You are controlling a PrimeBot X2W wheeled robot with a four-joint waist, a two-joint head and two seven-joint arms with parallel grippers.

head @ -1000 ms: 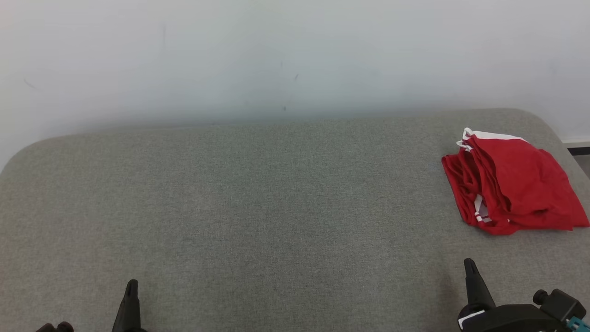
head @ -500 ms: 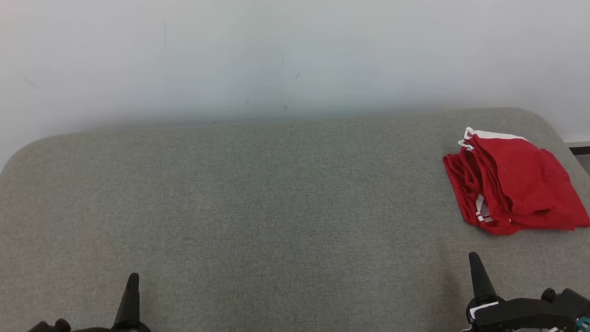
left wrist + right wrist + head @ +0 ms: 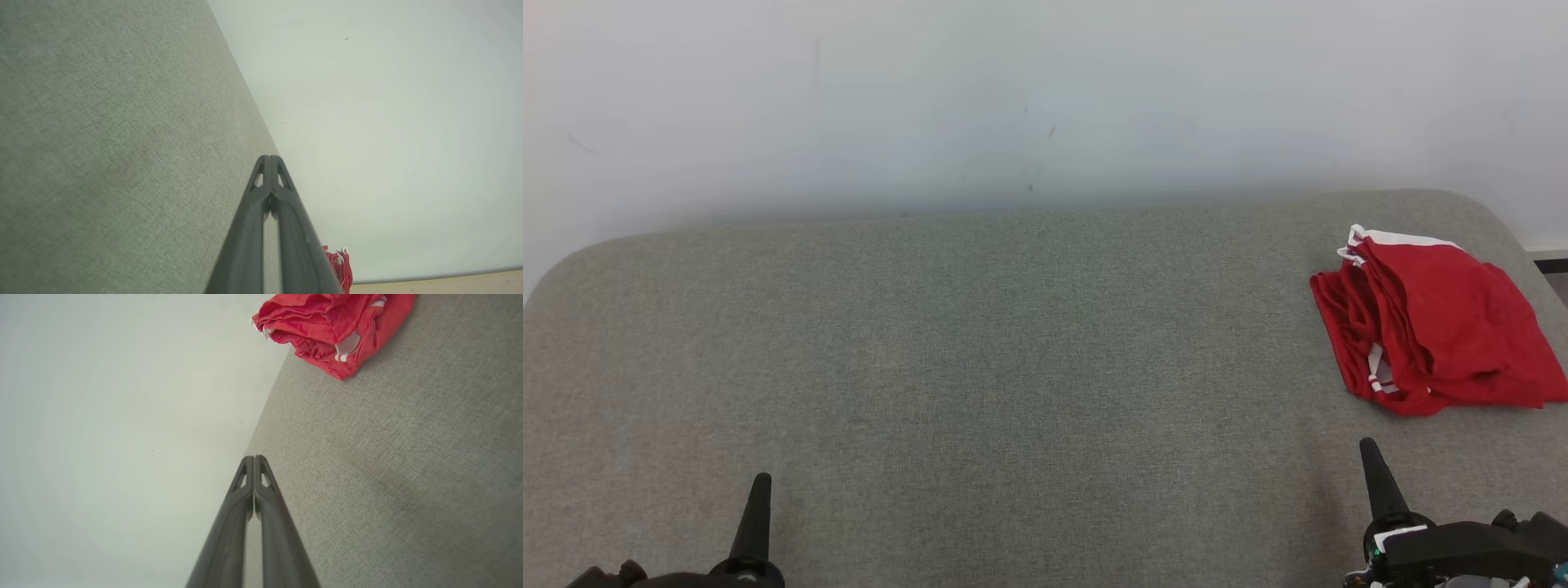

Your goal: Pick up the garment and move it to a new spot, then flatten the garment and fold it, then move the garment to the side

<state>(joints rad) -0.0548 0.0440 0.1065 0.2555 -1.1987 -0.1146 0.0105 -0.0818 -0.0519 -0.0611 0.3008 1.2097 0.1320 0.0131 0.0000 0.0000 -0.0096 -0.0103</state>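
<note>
A red garment (image 3: 1433, 327) with white trim lies folded in a bundle at the far right of the grey upholstered surface (image 3: 980, 343). The right wrist view has the garment (image 3: 335, 326) at its top, and a sliver of the garment (image 3: 339, 265) peeks past the fingers in the left wrist view. My right gripper (image 3: 1368, 447) is shut and empty near the front edge, well in front of the bundle. My left gripper (image 3: 761, 480) is shut and empty at the lower left, far from the cloth. Both wrist views show the gripper tips pressed together, left gripper (image 3: 269, 157) and right gripper (image 3: 254, 457).
A pale wall (image 3: 1013, 98) stands right behind the grey surface. The surface's rounded right corner (image 3: 1494, 216) lies just past the garment, with a dark strip of floor edge (image 3: 1547, 265) beyond it.
Both grippers have turned a little, their tips now slightly farther from the front edge. The garment has not moved on the surface.
</note>
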